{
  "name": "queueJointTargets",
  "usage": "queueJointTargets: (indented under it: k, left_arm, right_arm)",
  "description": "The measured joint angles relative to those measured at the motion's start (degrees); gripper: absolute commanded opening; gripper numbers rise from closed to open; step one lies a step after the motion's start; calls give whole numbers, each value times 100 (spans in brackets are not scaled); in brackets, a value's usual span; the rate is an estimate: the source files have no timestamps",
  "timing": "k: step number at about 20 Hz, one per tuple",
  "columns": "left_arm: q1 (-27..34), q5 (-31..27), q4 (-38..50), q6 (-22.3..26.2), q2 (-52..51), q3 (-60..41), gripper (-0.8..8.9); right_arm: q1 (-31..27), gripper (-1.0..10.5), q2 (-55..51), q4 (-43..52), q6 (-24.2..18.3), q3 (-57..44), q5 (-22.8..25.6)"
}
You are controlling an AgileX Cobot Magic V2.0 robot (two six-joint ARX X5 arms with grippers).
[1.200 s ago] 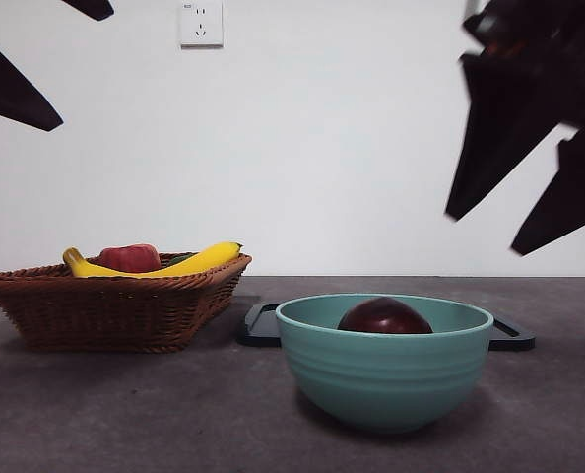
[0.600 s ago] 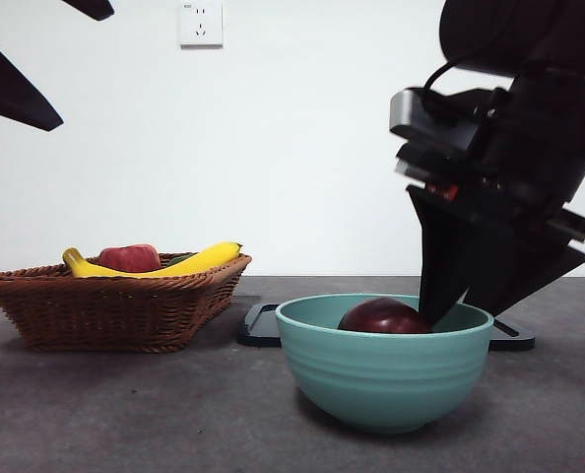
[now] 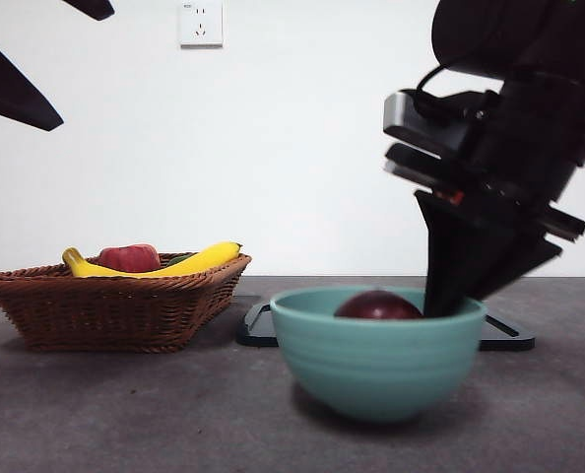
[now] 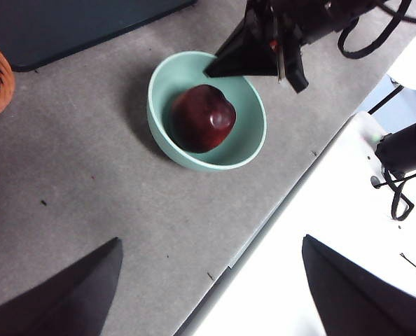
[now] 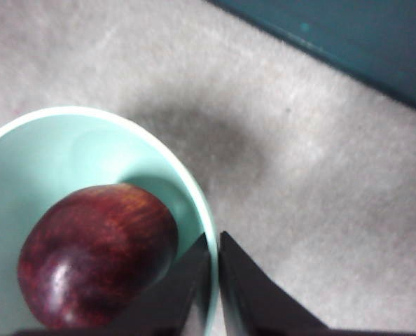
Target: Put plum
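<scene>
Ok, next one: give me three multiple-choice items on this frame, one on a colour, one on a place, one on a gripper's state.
1. The smooth round bowl is:
A. white
B. pale teal
C. brown

2. The glossy dark maroon plum lies:
A. in the bowl
B. in the brown woven wicker basket
C. on the bare grey table

3. The right gripper is:
A. open, high above the table
B. shut on the plum
C. shut on the bowl's rim

Answers:
1. B, the front view shows a pale teal bowl.
2. A, the left wrist view looks down on the plum inside the bowl.
3. C, the right wrist view shows one jaw inside the rim and one outside it, beside the plum; the left gripper waits open above.
</scene>
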Motion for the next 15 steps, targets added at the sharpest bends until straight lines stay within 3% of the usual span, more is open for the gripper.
queueJointTargets:
  k: [5, 11, 15]
  left_arm:
    - [0, 0, -2, 0, 0, 0, 405]
    - [0, 0, 0, 0, 0, 0, 405]
    - [-2, 0, 0, 0, 0, 0, 405]
  right_arm:
    - [-155, 10, 0, -4, 55, 791, 20]
    - [-1182, 10, 131, -247, -2, 1792, 116]
    - [-1580, 9, 881, -380, -127, 2511, 109]
